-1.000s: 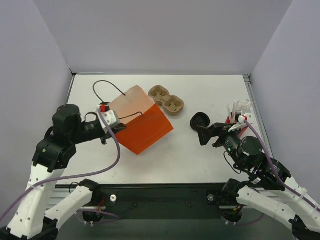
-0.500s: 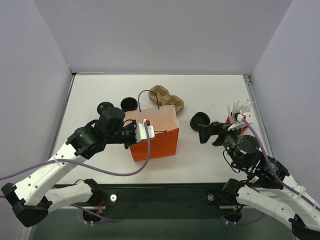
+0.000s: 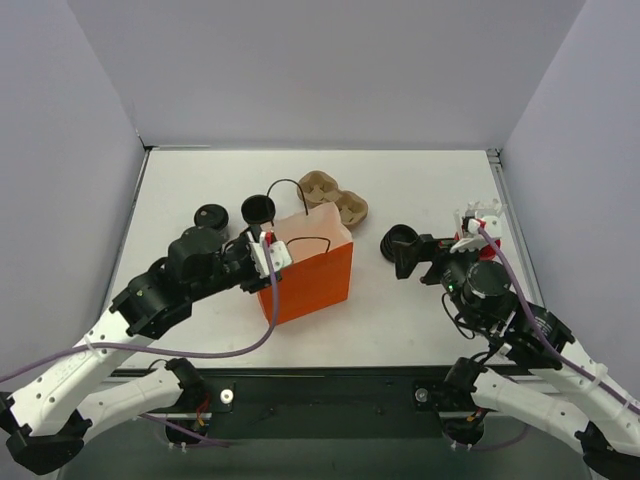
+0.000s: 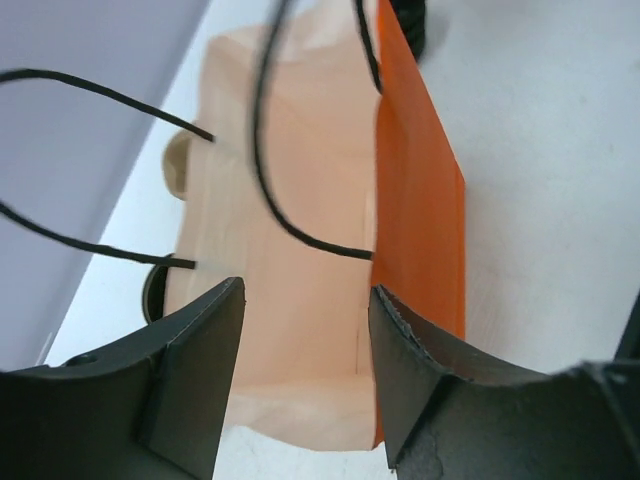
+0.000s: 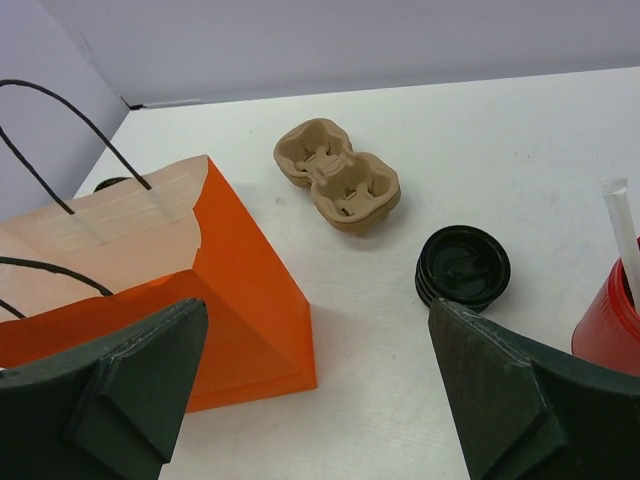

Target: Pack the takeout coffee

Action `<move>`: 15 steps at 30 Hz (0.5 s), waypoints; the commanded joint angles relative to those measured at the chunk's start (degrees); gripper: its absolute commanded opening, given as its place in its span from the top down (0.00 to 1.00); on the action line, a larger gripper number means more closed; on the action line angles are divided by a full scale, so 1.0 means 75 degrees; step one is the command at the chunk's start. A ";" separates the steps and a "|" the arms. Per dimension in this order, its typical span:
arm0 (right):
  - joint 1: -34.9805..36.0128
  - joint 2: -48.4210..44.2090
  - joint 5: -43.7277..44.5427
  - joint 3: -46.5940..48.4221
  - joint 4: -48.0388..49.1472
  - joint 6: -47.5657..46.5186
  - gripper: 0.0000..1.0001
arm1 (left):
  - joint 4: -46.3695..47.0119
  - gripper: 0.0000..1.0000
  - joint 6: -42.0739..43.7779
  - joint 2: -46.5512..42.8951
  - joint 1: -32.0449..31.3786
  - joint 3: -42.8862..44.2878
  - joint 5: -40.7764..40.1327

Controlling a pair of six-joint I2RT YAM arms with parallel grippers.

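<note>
Two arms are seen over a white table (image 3: 420, 180). The largest thing on it is an orange bag (image 3: 310, 285), which is stood upright with its mouth open and its black cord handles (image 4: 262, 150) raised.

The left gripper (image 4: 305, 292) is placed at the bag's upper left corner. Its jaws are spread wide, and the bag's pale inner panel is seen between them. No hold on the paper can be made out.

The right gripper (image 5: 318, 308) is held well to the right of the bag, with its jaws fully parted and nothing between them.

A brown pulp carrier (image 3: 335, 198) with two wells is set just beyond the bag's far side.

A red cup (image 5: 612, 320) with a white straw (image 5: 622, 230) is seen at the table's right edge, beside the right arm.

A stack of black lids (image 3: 400, 240) is laid between the bag and the red cup, just ahead of the right gripper.

The coffee (image 3: 210, 215), a black cup with its lid on, is found outside the bag. It stands on the table to the bag's left, beyond the left arm.

An open cup (image 3: 258, 208), black and lidless, is stood just to the right of the coffee, near the bag's far left corner.
</note>
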 commanded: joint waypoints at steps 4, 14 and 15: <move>-0.0068 0.1839 -0.0031 0.1399 0.0161 -0.0323 0.00 | 0.1401 0.35 -0.3132 -0.0283 -0.0023 0.0706 -0.1110; -0.0744 0.3786 -0.0675 0.3555 -0.0483 0.0193 0.03 | -0.0633 0.37 -0.8168 -0.0598 -0.0011 0.1796 -0.4823; -0.1026 0.4054 -0.0885 0.3707 -0.0542 0.0251 0.03 | -0.0847 0.39 -0.8227 -0.0622 -0.0011 0.1808 -0.5126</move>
